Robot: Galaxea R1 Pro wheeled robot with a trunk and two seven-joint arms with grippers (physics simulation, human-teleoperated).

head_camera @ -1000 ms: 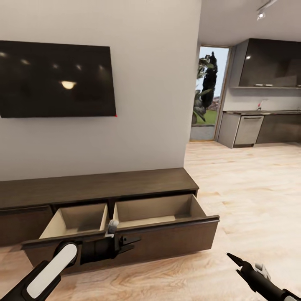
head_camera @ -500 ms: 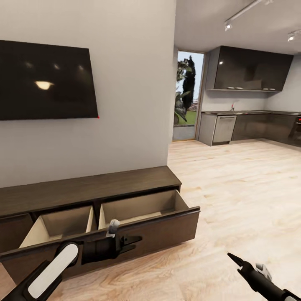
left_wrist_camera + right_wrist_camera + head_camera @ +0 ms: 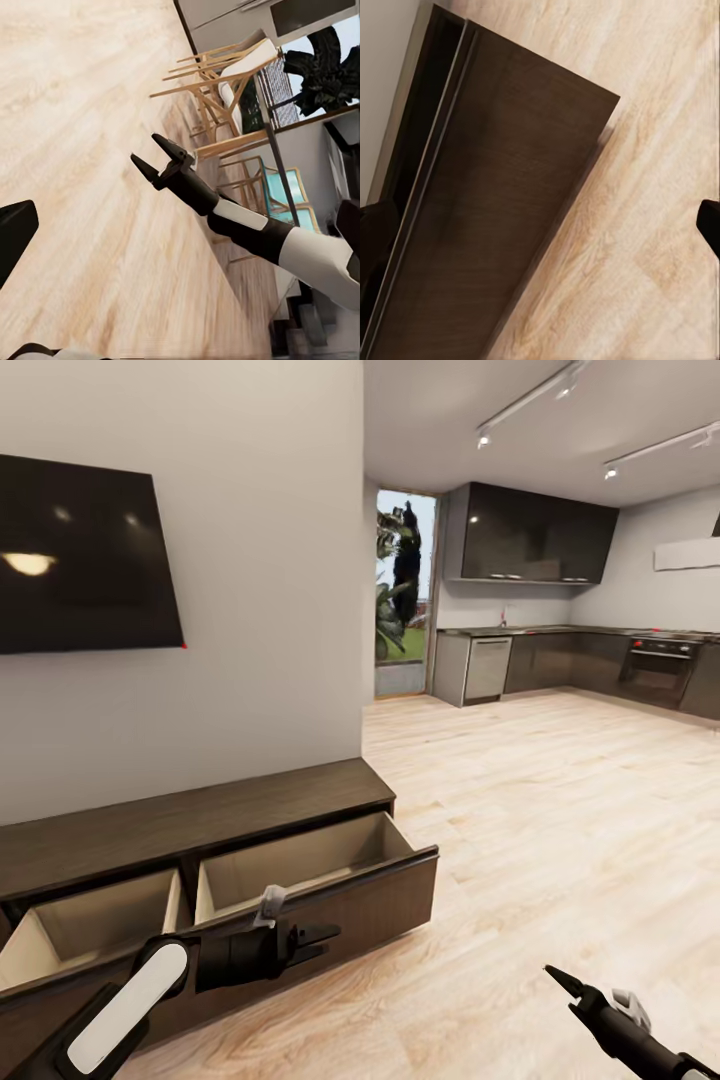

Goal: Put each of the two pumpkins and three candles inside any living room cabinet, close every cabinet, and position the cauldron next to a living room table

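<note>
The cabinet (image 3: 200, 818), a long low dark-brown unit, stands against the wall at the lower left. Two of its drawers are pulled out, and the tan insides that show (image 3: 300, 860) hold nothing. The dark front of the right drawer (image 3: 502, 202) is seen close up in the right wrist view. My left gripper (image 3: 325, 942) hovers open and empty in front of that drawer front. My right gripper (image 3: 560, 978) hangs over bare floor at the lower right, its fingers (image 3: 166, 144) apart and holding nothing. The pumpkins, candles, cauldron and table are out of view.
A black TV (image 3: 70, 560) hangs on the wall above the cabinet. Light wood floor (image 3: 560, 810) stretches right toward a dark kitchen (image 3: 560, 650) and a glass door with plants (image 3: 400, 600). Wooden chairs (image 3: 225, 82) stand beyond my right arm.
The camera has swung to the right: cabinet and TV slid left in the picture and more of the kitchen came in. Both arms hold the same pose.
</note>
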